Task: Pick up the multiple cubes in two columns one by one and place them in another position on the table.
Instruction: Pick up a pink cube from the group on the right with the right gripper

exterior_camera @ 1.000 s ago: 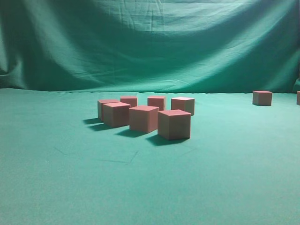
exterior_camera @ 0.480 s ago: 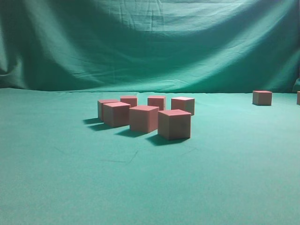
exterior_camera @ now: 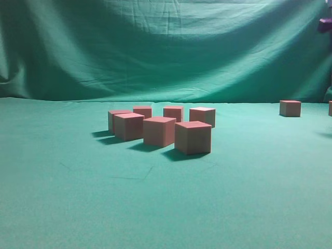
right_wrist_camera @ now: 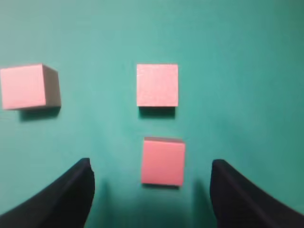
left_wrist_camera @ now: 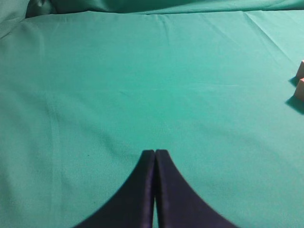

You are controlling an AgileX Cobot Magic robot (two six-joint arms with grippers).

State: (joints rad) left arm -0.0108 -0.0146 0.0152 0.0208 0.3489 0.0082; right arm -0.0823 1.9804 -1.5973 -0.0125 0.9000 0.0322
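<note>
Pink cubes (exterior_camera: 160, 130) (loose) on table (exterior_camera: 166, 207)

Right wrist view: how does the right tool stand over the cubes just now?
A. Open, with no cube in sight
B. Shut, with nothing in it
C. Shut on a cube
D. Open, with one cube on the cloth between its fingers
D: the right tool is open, its two dark fingers spread wide, and the nearest cube lies on the green cloth between them, ungrasped.
</note>
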